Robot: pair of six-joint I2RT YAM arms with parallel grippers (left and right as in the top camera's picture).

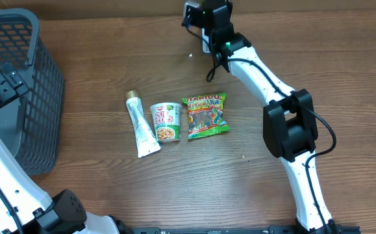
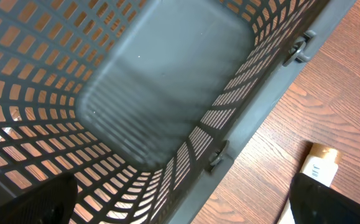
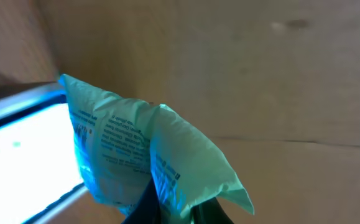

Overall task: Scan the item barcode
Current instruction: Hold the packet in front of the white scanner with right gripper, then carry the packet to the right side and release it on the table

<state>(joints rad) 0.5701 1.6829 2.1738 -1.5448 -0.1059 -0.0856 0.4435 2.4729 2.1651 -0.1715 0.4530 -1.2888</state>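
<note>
The right pincer (image 3: 167,208) is clamped on the lower edge of a small printed packet (image 3: 142,155), at the far side of the table (image 1: 110,52). The packet hangs just beside a glowing panel (image 3: 18,155) on its left, tinted blue-green by the light. Nearer, in mid-table, a tube (image 1: 141,127), a noodle cup (image 1: 165,122) and a candy bag (image 1: 206,116) lie in a row. At the far left, the left pincer (image 2: 180,208) hovers spread wide over the grey basket (image 1: 38,97).
</note>
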